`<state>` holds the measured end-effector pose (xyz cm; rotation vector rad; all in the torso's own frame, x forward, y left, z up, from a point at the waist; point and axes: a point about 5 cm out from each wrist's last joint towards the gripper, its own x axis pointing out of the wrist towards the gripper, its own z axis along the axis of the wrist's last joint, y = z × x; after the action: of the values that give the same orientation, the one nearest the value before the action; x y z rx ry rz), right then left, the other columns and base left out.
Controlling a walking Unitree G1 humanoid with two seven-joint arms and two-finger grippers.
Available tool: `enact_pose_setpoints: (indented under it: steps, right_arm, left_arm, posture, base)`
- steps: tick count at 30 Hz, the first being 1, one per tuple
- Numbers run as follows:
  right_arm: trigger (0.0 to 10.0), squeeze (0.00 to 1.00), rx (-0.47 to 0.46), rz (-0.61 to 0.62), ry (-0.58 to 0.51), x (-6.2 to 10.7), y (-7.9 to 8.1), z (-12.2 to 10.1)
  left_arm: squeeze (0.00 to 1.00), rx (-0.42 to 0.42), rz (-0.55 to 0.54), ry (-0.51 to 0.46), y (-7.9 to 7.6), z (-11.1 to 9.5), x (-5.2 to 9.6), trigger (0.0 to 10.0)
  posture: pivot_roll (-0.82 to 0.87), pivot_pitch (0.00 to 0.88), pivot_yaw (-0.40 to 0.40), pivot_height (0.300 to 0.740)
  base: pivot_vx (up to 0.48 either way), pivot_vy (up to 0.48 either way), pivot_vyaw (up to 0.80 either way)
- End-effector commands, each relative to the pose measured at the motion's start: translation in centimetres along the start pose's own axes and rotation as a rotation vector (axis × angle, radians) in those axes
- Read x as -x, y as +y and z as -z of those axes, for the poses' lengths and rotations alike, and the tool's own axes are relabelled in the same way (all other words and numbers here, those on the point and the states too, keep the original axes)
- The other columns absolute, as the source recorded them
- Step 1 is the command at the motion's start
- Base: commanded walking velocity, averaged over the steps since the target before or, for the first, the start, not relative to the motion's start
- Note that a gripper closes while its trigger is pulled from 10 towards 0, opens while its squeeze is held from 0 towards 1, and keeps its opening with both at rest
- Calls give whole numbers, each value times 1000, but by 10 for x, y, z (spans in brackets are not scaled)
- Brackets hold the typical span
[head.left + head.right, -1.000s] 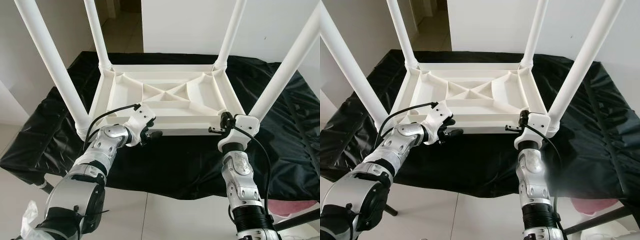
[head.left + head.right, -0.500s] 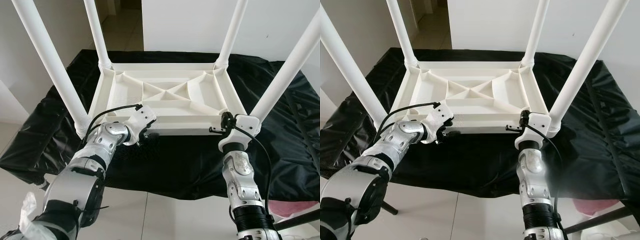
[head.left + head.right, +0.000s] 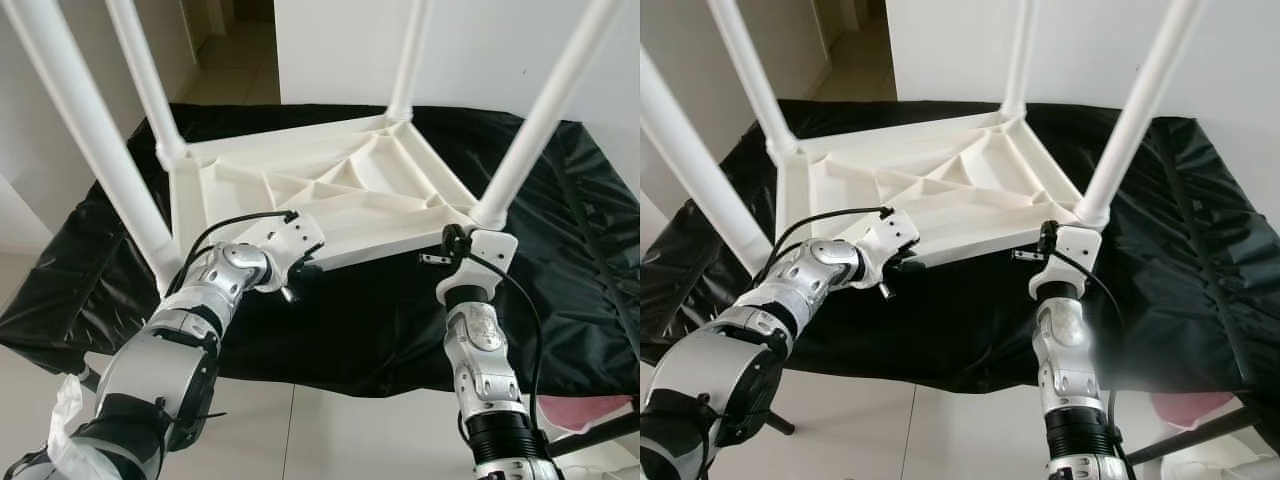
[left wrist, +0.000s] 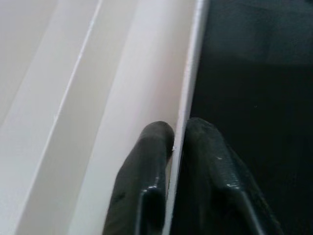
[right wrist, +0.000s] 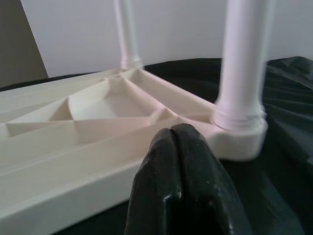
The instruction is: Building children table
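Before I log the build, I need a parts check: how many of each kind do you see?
White legs: 4
White tabletop, upside down: 1
Black cloth: 1
Total: 6

white table (image 3: 330, 195), upside down, legs up

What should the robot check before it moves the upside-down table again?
1. Left gripper pinching the table rim: ok, one finger on each side of the edge.
2. Right gripper holding anything: not ok, fingers shut, just short of the rim.
3. All four legs seated in their sockets: ok, as far as visible.
4. Table lying flat on the black cloth: ok, near edge not lifted.
5. Far corners snagging the cloth: cannot tell.
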<state>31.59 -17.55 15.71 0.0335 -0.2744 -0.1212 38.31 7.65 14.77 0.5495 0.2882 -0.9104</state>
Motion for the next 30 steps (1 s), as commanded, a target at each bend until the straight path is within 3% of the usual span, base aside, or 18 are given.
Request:
enact_pose_setpoints:
  steps: [1, 2, 3, 4, 5, 9, 10, 11, 15, 16, 22, 25, 28, 30]
  right_arm:
    - [10000, 0, -1, 7, 16, 2, -1, 3]
    - [10000, 0, -1, 5, 17, 2, 0, 3]
    - [10000, 0, -2, 0, 19, 1, 1, 4]
    - [10000, 0, -2, 0, 19, 1, 1, 4]
    - [10000, 0, -2, -2, 20, 1, 2, 4]
    - [10000, 0, -2, -4, 20, 1, 2, 4]
    - [10000, 0, -3, -5, 20, 1, 2, 4]
    - [10000, 0, -4, -6, 21, 1, 2, 4]
    - [10000, 0, -5, -6, 21, 1, 3, 4]
    - [10000, 0, -6, -6, 22, 1, 3, 4]
    - [10000, 0, -6, -3, 25, 3, 3, 5]
    - [10000, 0, -7, -1, 27, 5, 3, 5]
    - [10000, 0, -9, 2, 33, 7, 3, 7]
    - [10000, 0, -9, 2, 33, 7, 3, 7]
  left_arm:
    - [0, 53, -285, 43, 9, 19, 3, 6784]
    - [0, 53, -283, 22, 6, 17, 1, 6784]
    - [0, 26, -262, -40, -4, 11, -5, 9294]
    - [0, 26, -262, -40, -4, 11, -5, 9294]
    - [0, 12, -257, -60, -7, 9, -7, 10000]
    - [0, 60, -226, -123, -16, 4, -11, 10000]
    - [988, 78, -219, -138, -18, 2, -12, 10000]
    - [1000, 92, -207, -160, -19, 0, -13, 10000]
    - [1000, 49, -191, -238, -24, -10, -13, 10000]
    - [0, 12, -183, -275, -26, -15, -12, 10000]
    - [0, -13, -160, -374, -32, -23, -7, 10000]
    - [0, -13, -171, -454, -36, -25, 3, 10000]
    - [0, 6, -182, -545, -43, -21, 25, 10000]
    - [0, 6, -182, -545, -43, -21, 25, 10000]
  posture:
    - [-66, 75, 58, 740]
    - [-63, 74, 55, 740]
    - [-60, 76, 53, 740]
    - [-60, 76, 53, 740]
    - [-60, 76, 53, 740]
    - [-54, 76, 50, 740]
    - [-54, 76, 50, 740]
    - [-54, 77, 51, 740]
    - [-55, 79, 54, 740]
    - [-56, 82, 55, 740]
    - [-55, 89, 58, 740]
    - [-49, 98, 59, 740]
    - [-44, 103, 57, 740]
    - [-44, 103, 57, 740]
  base:
    - [0, 0, 0]
    - [0, 0, 0]
    - [0, 0, 0]
    - [0, 0, 0]
    - [0, 0, 0]
    - [0, 0, 0]
    - [0, 0, 0]
    - [0, 0, 0]
    - [0, 0, 0]
    - [0, 0, 0]
    - [0, 0, 0]
    - [0, 0, 0]
    - [0, 0, 0]
    - [0, 0, 0]
